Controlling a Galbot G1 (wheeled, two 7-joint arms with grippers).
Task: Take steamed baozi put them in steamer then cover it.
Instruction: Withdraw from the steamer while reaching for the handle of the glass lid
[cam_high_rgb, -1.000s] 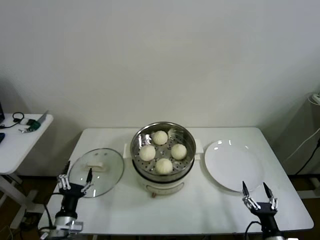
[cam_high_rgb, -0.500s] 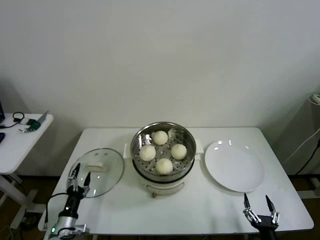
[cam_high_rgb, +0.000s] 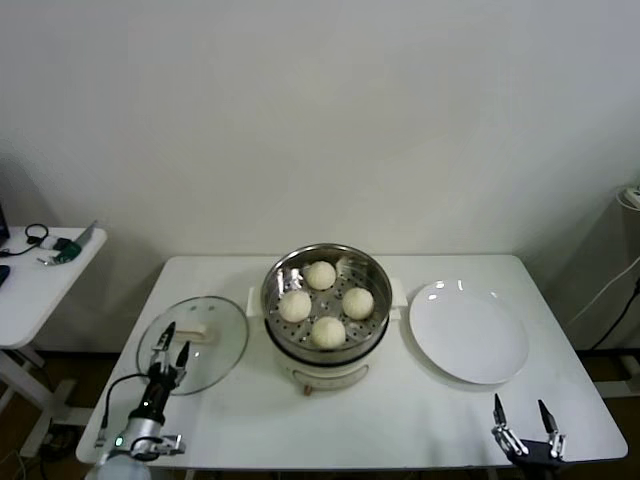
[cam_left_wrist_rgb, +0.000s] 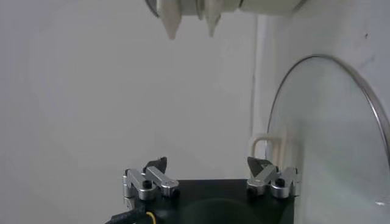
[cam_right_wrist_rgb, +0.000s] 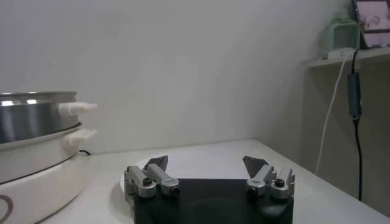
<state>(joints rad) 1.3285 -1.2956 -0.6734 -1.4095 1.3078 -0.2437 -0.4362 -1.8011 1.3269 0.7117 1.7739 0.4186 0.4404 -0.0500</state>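
Both grippers lower; white table (cam_high_rgb: 400, 420), plain wall.

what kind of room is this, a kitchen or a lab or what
Probably a lab or test room staged as a kitchen task, not a real kitchen: a steamer and plate sit on a plain white table against a bare wall, with a side table holding cables and gear.

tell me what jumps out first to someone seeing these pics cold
The shiny steamer at the table's middle, uncovered, with four baozi sitting on its perforated tray. Its glass lid lies flat on the table to the robot's left, with the open left gripper at its near edge; an empty white plate lies on the right.
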